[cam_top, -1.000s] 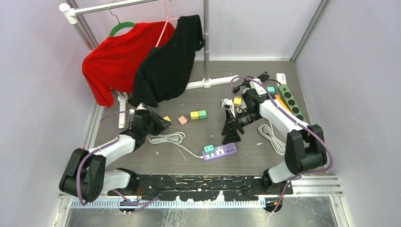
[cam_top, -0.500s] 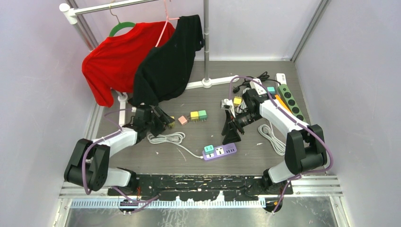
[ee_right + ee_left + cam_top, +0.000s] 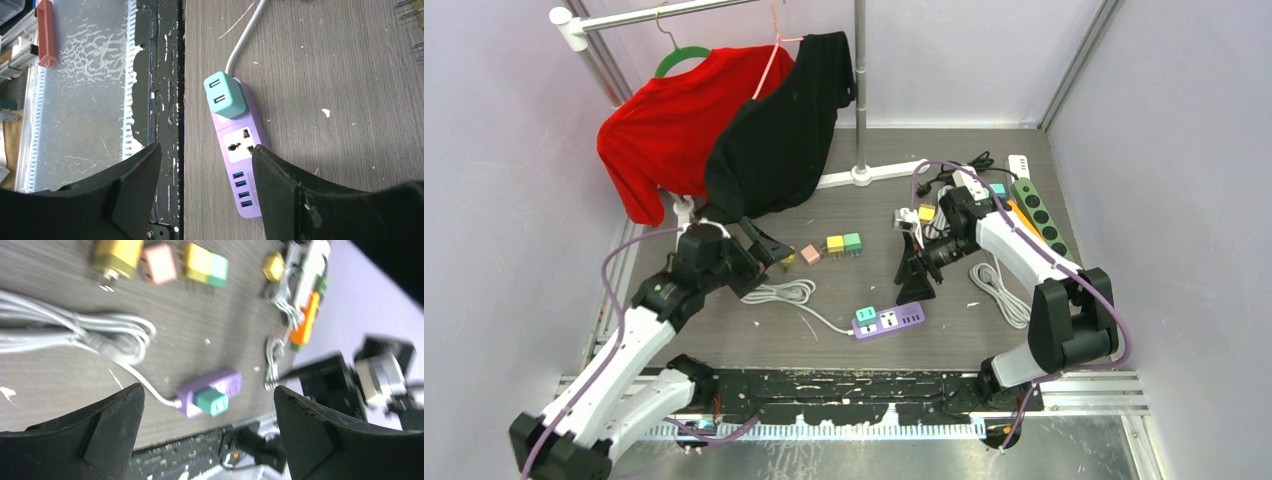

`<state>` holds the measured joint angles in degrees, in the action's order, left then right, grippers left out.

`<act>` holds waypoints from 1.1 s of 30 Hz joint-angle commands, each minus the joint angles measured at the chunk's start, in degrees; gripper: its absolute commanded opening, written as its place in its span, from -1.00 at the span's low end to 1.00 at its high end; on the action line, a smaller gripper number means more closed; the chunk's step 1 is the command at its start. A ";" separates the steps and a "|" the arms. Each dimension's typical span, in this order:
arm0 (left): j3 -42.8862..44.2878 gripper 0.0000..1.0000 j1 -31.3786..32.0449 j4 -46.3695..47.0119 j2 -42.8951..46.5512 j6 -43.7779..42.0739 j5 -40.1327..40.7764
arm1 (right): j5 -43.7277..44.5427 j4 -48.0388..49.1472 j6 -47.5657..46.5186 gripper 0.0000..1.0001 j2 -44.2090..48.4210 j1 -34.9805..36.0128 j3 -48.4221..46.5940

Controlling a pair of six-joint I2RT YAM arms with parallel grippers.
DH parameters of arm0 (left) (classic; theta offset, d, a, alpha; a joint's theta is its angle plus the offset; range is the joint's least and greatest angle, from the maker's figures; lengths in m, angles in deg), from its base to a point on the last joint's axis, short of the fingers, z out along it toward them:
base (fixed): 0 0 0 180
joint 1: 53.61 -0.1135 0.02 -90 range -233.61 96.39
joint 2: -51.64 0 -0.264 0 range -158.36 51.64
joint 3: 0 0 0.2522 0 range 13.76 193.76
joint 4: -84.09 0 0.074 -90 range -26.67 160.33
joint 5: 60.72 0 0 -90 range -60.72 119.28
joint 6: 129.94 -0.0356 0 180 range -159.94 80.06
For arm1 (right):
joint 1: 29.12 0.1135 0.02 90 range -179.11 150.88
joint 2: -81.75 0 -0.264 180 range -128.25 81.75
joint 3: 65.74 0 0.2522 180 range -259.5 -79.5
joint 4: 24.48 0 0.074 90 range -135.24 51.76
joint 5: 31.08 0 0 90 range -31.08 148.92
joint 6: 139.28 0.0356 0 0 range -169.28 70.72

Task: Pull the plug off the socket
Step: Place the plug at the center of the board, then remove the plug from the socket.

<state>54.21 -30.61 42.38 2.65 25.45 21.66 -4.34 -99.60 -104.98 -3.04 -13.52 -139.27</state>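
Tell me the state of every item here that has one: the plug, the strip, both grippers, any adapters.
teal plug: plugged into the purple power strip
purple power strip: lying flat, other socket free
left gripper: open, empty
right gripper: open, empty
loose adapters: unplugged

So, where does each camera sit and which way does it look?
Top external: above, behind, looking down on the table; left arm, right arm show.
Left wrist: tilted across the table at the purple power strip; left fingers below.
Right wrist: straight down on the strip's teal plug; right fingers below.
All share the strip.
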 commanded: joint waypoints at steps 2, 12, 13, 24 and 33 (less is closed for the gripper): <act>5.79 0.99 4.30 -11.47 8.40 2.18 1.05 | -0.53 -0.11 -1.25 0.43 2.32 -1.26 -0.53; -0.76 0.99 4.33 19.52 19.94 -6.87 -25.34 | -4.07 -0.52 -1.73 0.46 8.69 -6.20 0.27; -1.63 0.99 4.33 21.44 21.05 -7.13 -26.04 | -4.80 -0.51 -1.96 0.47 9.43 -6.69 0.62; -20.30 0.99 6.33 40.98 31.80 -8.20 -25.34 | -12.15 0.32 -10.98 1.00 15.92 -6.42 4.92; -26.07 0.98 19.52 36.57 33.57 -22.68 -13.16 | 12.87 19.50 -5.15 0.95 14.89 13.21 8.33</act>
<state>27.96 -16.09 76.72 38.45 11.11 2.08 -3.38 -91.34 -114.08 11.76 -6.57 -131.70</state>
